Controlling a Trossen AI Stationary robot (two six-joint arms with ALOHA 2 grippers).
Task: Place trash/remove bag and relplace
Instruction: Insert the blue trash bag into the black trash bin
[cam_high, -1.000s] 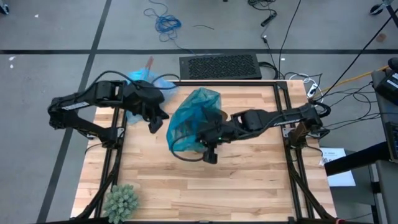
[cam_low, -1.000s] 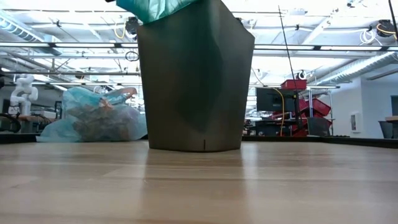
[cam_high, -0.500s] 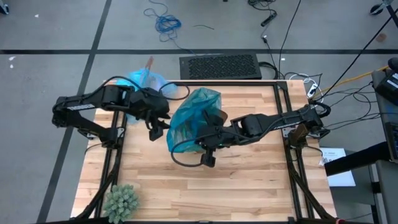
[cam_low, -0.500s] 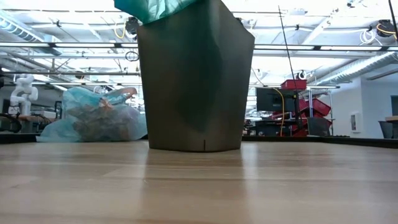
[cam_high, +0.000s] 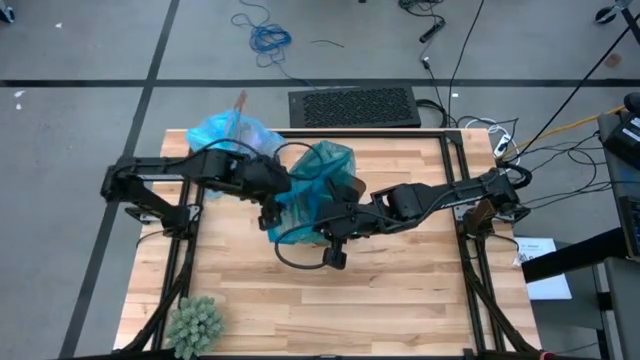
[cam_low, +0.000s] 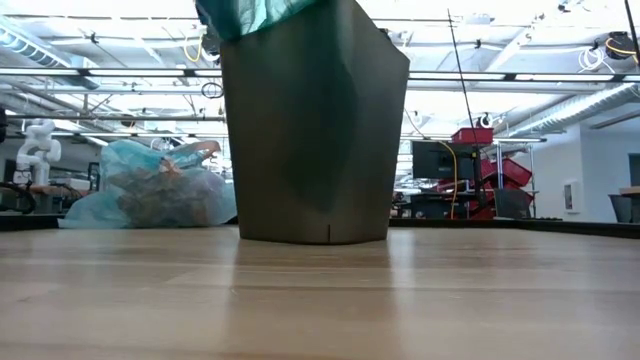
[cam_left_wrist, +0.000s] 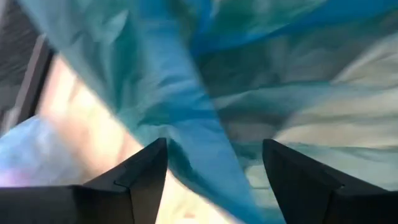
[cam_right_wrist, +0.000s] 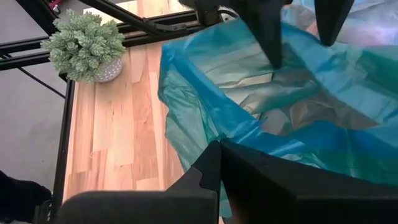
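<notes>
From above, a wooden table (cam_high: 400, 300) holds a bin lined with a teal bag (cam_high: 318, 172), whose plastic spills over the bin's mouth. The left gripper (cam_high: 272, 212) reaches into the teal plastic at the bin's left edge; its wrist view shows the two fingers (cam_left_wrist: 146, 171) spread apart with teal plastic just beyond them. The right gripper (cam_high: 335, 232) sits at the bin's near rim, its fingers pressed together on a fold of the teal bag, as its wrist view shows (cam_right_wrist: 214, 165). The light blue bag (cam_high: 228, 132), knotted and full of trash, lies at the table's far left corner; only the low view (cam_low: 150, 185) shows the brown lumps inside it. That view also shows the bin (cam_low: 312, 130) as a dark upright container. A green plant (cam_high: 195, 322) stands at the near left corner.
</notes>
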